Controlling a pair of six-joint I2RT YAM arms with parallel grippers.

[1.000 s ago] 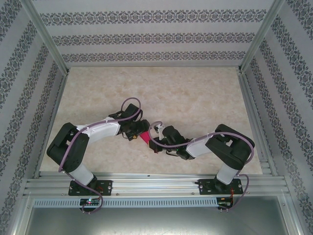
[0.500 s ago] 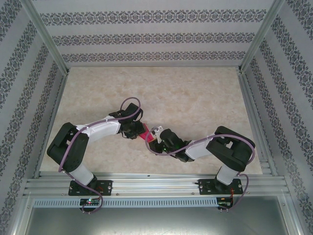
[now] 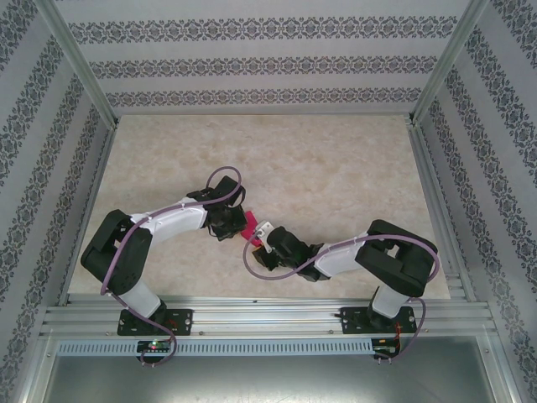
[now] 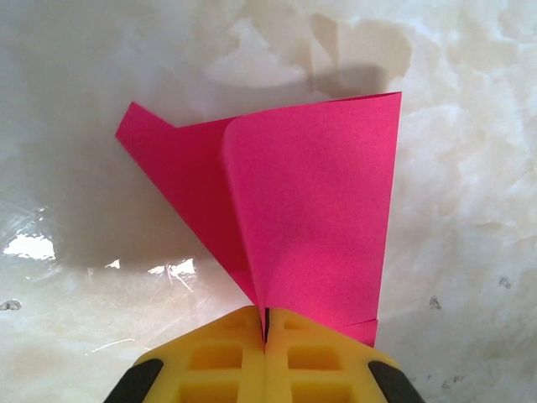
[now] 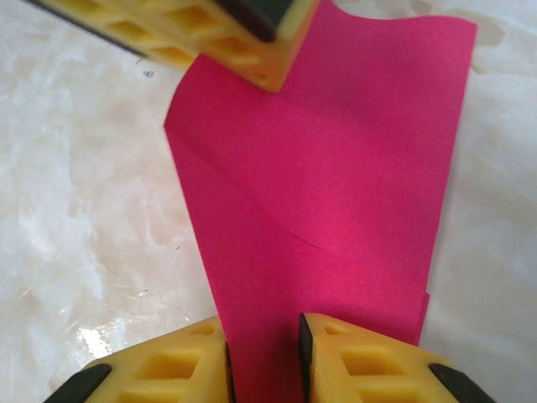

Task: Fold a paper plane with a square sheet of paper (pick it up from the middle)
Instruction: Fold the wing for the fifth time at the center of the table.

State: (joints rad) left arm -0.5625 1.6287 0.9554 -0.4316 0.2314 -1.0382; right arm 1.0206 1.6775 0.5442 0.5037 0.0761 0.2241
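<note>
The magenta-pink sheet of paper (image 3: 249, 228) is folded along a centre crease and held just above the table between the two arms. In the left wrist view the paper (image 4: 310, 201) fans out from a narrow point, with a second flap behind on the left. My left gripper (image 4: 267, 323) is shut on that point, yellow pads pressed together. In the right wrist view the paper (image 5: 336, 185) runs down between the parted jaws of my right gripper (image 5: 263, 353), which is open. The left gripper's yellow fingers (image 5: 243, 42) pinch the paper's far end there.
The beige marbled table (image 3: 336, 159) lies under both arms. Patterned walls and aluminium frame posts (image 3: 432, 75) close in the back and sides. A metal rail (image 3: 268, 317) carries the arm bases along the near edge.
My left gripper has closed onto the paper's end. My right gripper has opened its jaws round the paper and its wrist has turned.
</note>
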